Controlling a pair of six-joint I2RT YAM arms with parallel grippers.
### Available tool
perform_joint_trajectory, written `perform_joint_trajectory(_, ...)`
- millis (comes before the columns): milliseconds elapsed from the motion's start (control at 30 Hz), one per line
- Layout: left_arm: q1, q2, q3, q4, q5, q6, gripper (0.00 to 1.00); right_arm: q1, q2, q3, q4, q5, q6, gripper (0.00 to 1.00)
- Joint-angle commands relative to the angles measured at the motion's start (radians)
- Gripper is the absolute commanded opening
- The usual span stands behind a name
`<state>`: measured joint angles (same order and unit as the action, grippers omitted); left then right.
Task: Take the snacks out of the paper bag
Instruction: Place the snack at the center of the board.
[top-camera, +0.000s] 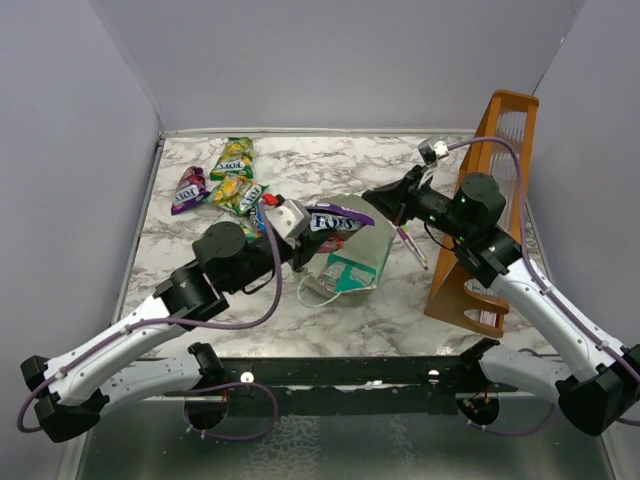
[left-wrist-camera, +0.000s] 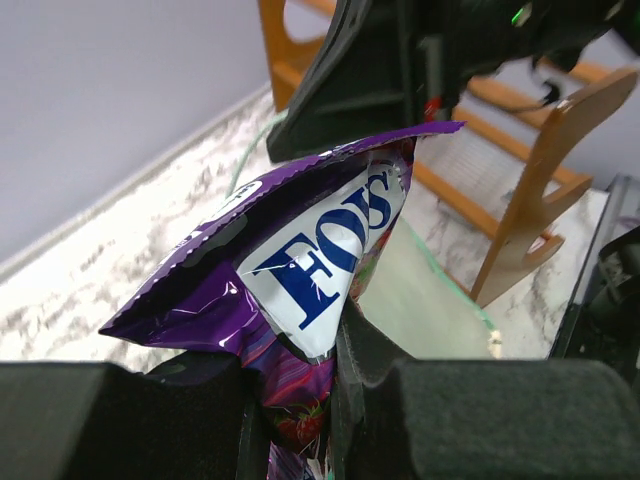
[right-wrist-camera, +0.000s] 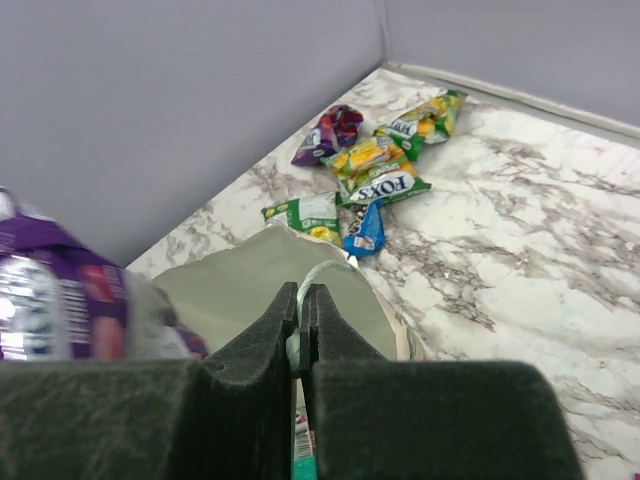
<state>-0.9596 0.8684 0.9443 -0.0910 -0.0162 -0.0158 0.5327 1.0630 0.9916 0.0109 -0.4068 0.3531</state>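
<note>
Table (top-camera: 380, 320): one marble-patterned top, with grey walls at the far, left and right sides.
Rack (top-camera: 497, 170): one orange-brown wooden rack, upright at the right edge of the table.
Left arm (top-camera: 190, 290): runs from the near-left base up to a bent elbow, then levels out toward the middle of the table. Its wrist is just left of the bag.
Right arm (top-camera: 520, 280): rises from the near-right base in front of the rack and folds at the elbow. Its forearm points left toward the bag's far-right edge.
Paper bag (top-camera: 368, 250): one, mid-table between the two grippers, with its mouth facing up. A white loop handle hangs out from its near rim.
Left gripper (left-wrist-camera: 300, 370): fingers clamped on the lower end of a purple packet (left-wrist-camera: 300, 270), which is held clear of the table above the bag's far-left rim.
Right gripper (right-wrist-camera: 301, 300): fingers pressed together on a thin pale strip of the bag. Whether it is rim or handle cannot be told.
Loose snacks (right-wrist-camera: 385, 187): five packets clustered at the far left, well apart from the bag: three green or yellow-green, one purple, one blue.
Pen (top-camera: 412, 245): one pink pen, on the table just right of the bag.
</note>
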Motion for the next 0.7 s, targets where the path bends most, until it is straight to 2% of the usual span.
perform_joint_trajectory(0, -0.001, -0.092, 0.108, 0.041, 0.11, 0.078, 0.0, -0.004, -0.017, 0.028, 0.001, 0.119, -0.027, 0.01)
perform_joint_trajectory(133, -0.001, -0.138, 0.15, 0.065, 0.017, 0.12, 0.0, -0.004, 0.032, 0.111, -0.03, 0.153, -0.069, 0.01)
perform_joint_trajectory(267, -0.001, -0.152, 0.121, 0.12, -0.363, 0.14, 0.0, -0.003, 0.097, 0.222, -0.099, 0.236, -0.161, 0.01)
perform_joint_trajectory(367, -0.001, -0.091, 0.103, 0.099, -0.7, 0.142, 0.0, -0.005, 0.138, 0.295, -0.139, 0.243, -0.235, 0.01)
perform_joint_trajectory(433, 0.0, -0.033, 0.101, 0.066, -0.853, 0.169, 0.0, -0.006, 0.161, 0.329, -0.166, 0.224, -0.273, 0.01)
perform_joint_trajectory(533, 0.015, 0.042, 0.07, 0.075, -0.93, 0.215, 0.0, -0.007, 0.206, 0.396, -0.239, 0.168, -0.322, 0.01)
perform_joint_trajectory(667, 0.122, 0.092, 0.052, 0.072, -0.896, 0.142, 0.0, -0.007, 0.224, 0.414, -0.249, 0.001, -0.358, 0.03)
